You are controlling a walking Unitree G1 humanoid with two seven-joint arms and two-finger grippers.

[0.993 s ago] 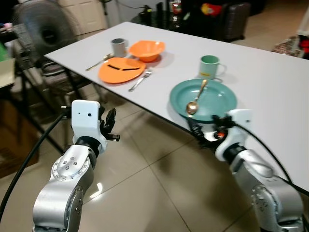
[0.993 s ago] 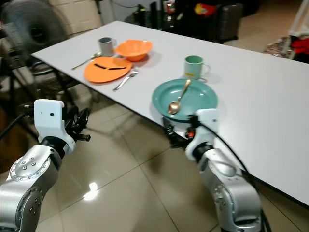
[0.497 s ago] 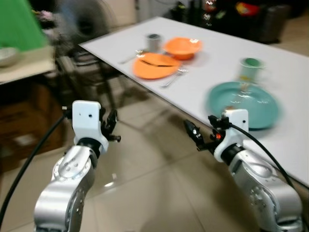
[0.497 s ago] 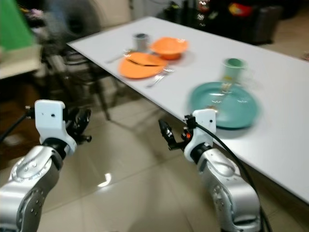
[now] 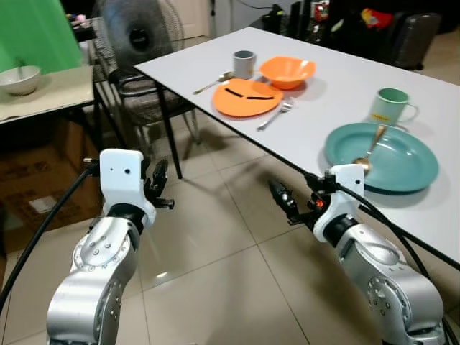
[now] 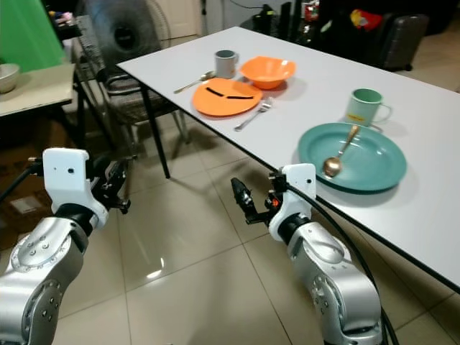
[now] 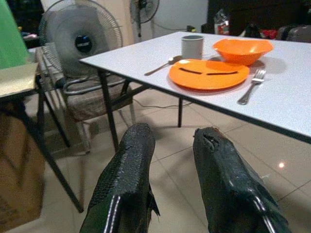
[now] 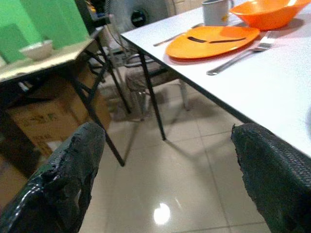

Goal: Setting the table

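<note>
The robot has turned from the white bench [image 5: 338, 93], leaving a gold spoon [image 5: 368, 151] on the round teal plate [image 5: 402, 169]; right tool [image 6: 243, 200] and left tool [image 5: 157, 188] both spread, empty, facing the floor and chair by the bench's left end.

The bench [image 5: 338, 93] stood ahead and to the right. On its near part lay a plate [image 5: 381, 147] with a spoon [image 5: 369, 149] in it, and a mug [image 5: 390, 107] stood just behind. Farther left sat another plate [image 5: 247, 97], a fork [image 5: 276, 114] at its right, a bowl [image 5: 287, 71] and a cup [image 5: 244, 64] behind it. A fan [image 5: 136, 32] stood past the bench's left end. Both grippers hung over the floor [image 5: 215, 237] before the bench.
</note>
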